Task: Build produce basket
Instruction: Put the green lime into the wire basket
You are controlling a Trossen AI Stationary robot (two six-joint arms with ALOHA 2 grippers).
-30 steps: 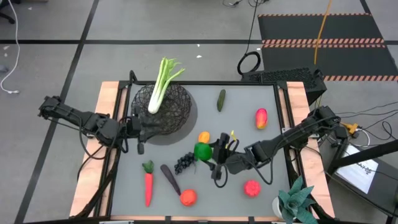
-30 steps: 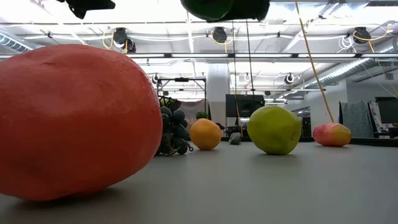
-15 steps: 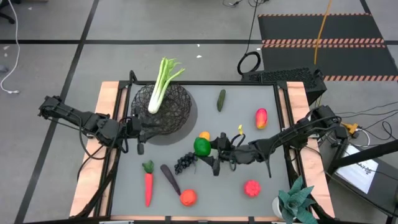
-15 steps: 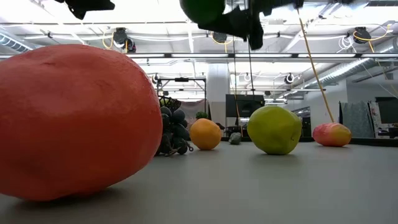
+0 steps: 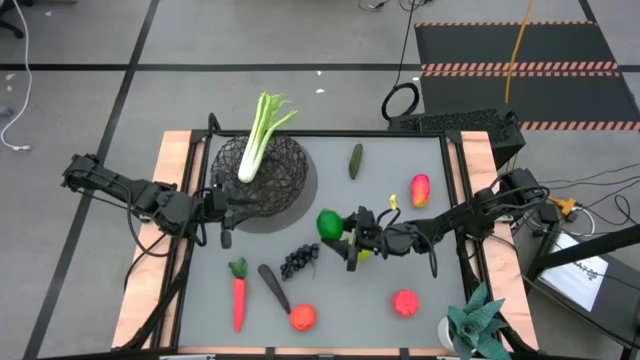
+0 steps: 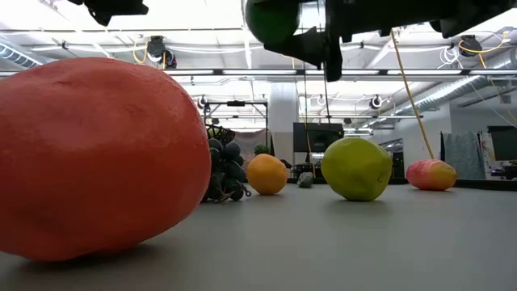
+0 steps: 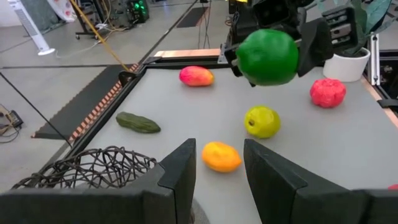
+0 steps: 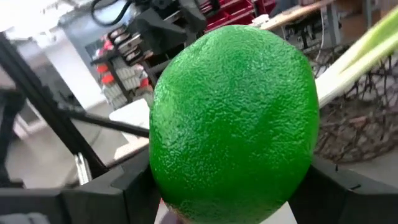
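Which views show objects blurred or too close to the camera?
Low view: a red-orange fruit fills the left side, soft and oversized from closeness. Right wrist view: the lime held in the right gripper looks sharp, but the basket behind is blurred.

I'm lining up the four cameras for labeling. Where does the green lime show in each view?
High view: lime mid-table, held in the right end effector.
Low view: lime at top, above the table.
Left wrist view: lime upper right, held aloft.
Right wrist view: lime fills the centre.
Shared landmark: the basket, also in both wrist views.
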